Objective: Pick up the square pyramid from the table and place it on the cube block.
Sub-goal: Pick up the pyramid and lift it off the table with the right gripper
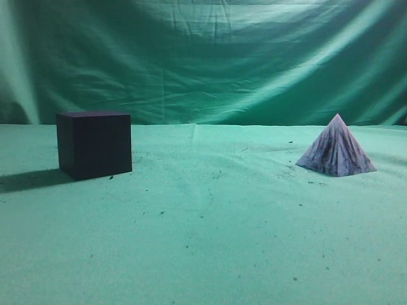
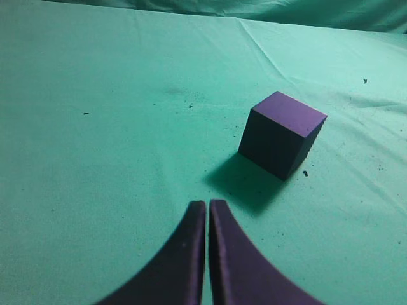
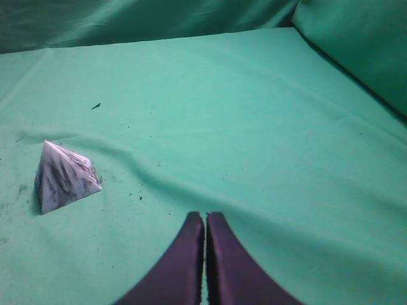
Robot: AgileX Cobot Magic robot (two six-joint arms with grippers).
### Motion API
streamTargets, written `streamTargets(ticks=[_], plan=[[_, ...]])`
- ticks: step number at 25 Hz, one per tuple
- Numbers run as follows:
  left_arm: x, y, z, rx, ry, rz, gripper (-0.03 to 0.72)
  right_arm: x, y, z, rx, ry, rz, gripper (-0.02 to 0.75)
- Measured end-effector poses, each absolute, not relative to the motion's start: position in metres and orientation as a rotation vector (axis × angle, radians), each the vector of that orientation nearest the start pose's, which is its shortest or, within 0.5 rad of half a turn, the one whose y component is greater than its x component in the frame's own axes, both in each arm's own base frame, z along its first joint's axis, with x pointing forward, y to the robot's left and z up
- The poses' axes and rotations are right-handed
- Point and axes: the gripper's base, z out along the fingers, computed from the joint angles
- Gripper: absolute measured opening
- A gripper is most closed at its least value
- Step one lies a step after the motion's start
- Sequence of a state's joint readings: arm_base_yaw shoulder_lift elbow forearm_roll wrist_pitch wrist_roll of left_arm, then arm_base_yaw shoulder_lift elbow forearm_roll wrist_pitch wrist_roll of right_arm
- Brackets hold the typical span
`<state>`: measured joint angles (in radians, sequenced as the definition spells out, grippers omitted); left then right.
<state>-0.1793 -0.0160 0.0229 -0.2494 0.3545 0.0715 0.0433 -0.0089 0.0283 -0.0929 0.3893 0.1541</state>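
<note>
Ext view, operator: you've got the cube block (image 1: pixel 94 144) sitting mid-left of frame on the table (image 1: pixel 210 241), shadow trailing off to the left edge, and the square pyramid (image 1: pixel 336 148) way over at mid-right, base flat on the green cloth, apex up. The two are well apart, w/ bare speckled cloth between them. No arm shows in that view. Left wrist cam: your left gripper (image 2: pixel 207 204) sits at bottom center of frame, fingers pressed together w/ just a thin slit between the tips, nothing held. The cube block (image 2: pixel 282 134) is up and right of those tips, near but not touching, its shadow falling toward the gripper. Right wrist cam: your right gripper (image 3: pixel 205 216) is likewise at bottom center, fingers closed tip to tip, holding nothing. The square pyramid (image 3: pixel 63 177) rests at mid-left of that frame, well off to the left of the tips, marbled dark streaks visible on its pale faces, upright on the wrinkled cloth. A green backdrop (image 1: pixel 203 57) hangs behind the table.
</note>
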Motion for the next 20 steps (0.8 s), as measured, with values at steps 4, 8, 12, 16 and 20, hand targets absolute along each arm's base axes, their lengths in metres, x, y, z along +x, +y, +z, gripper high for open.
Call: streamTargets(ticks=[4, 8, 12, 16, 20], plan=[[0.05, -0.017, 0.175, 0.076, 1.844, -0.318, 0.0, 0.052, -0.001, 0.169, 0.048, 1.89, 0.043, 0.0], [0.05, -0.017, 0.175, 0.076, 1.844, -0.318, 0.0, 0.052, -0.001, 0.169, 0.048, 1.89, 0.043, 0.0], [0.05, -0.017, 0.175, 0.076, 1.846, -0.319, 0.0, 0.053, -0.002, 0.173, 0.008, 1.849, 0.002, 0.0], [0.05, -0.017, 0.175, 0.076, 1.848, -0.319, 0.0, 0.057, 0.001, 0.19, -0.011, 1.659, 0.023, 0.0], [0.05, -0.017, 0.175, 0.076, 1.848, -0.319, 0.0, 0.054, 0.004, 0.22, -0.028, 1.324, 0.075, 0.0]])
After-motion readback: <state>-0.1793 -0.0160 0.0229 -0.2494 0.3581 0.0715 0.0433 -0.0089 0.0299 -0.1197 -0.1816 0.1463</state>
